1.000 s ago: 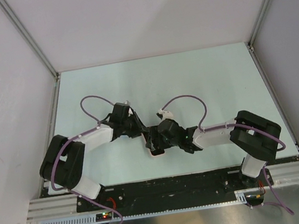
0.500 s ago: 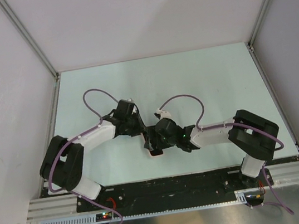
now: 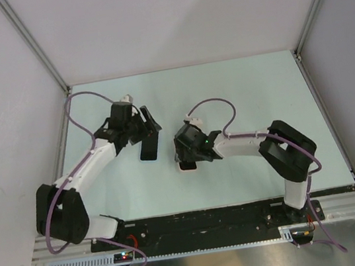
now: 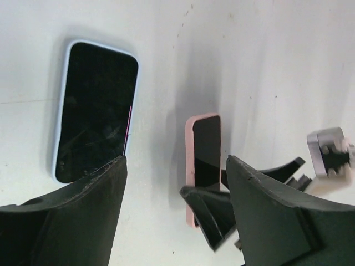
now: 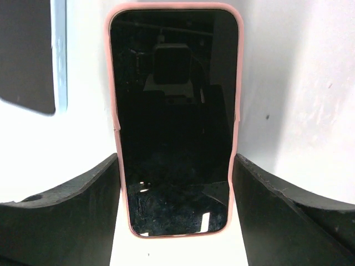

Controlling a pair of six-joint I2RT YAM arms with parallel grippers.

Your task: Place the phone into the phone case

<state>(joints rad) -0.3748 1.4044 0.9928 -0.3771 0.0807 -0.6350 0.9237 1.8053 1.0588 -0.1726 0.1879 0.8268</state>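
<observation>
Right gripper (image 5: 176,166) is spread wide, with its fingers (image 5: 61,210) straddling the long edges of the phone case (image 4: 190,166), gripping it. The case lies flat on the table (image 3: 244,89), its pink rim around a glossy black face (image 5: 175,138). To its left and a bit farther off, apart from it, the phone (image 4: 94,111) lies screen up with a light blue rim, outside the case. Farthest back, left gripper (image 4: 176,160) hangs near the phone, wide apart, holding nothing.
</observation>
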